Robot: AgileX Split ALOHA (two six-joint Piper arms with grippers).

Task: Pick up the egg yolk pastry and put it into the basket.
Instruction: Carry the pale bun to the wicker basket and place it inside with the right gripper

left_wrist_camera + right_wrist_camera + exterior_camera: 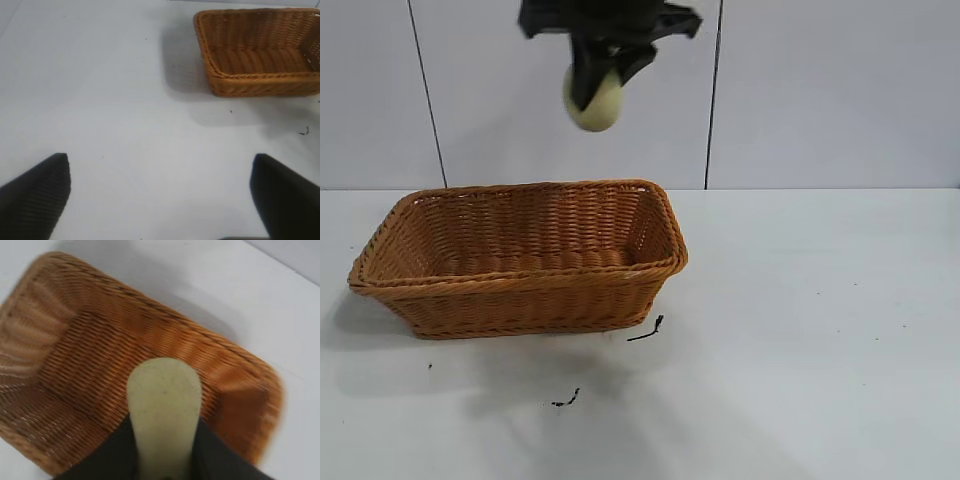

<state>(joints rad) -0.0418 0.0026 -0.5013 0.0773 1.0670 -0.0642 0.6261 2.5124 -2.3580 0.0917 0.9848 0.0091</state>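
Note:
The egg yolk pastry [597, 107], a pale yellow-green puck, is clamped edge-on in my right gripper [602, 82], high above the far rim of the basket [520, 297]. In the right wrist view the pastry [164, 410] sits between the two black fingers [112, 455], directly over the basket's woven floor [85, 365]. The basket holds nothing. My left gripper [160, 195] is open and empty, high over bare table, with the basket [260, 87] well off to one side in its view.
The basket stands at the left of the white table [820, 330]. Two small black scraps lie in front of it: one near its right front corner [647, 331] and one nearer the front [566, 400]. A grey panelled wall is behind.

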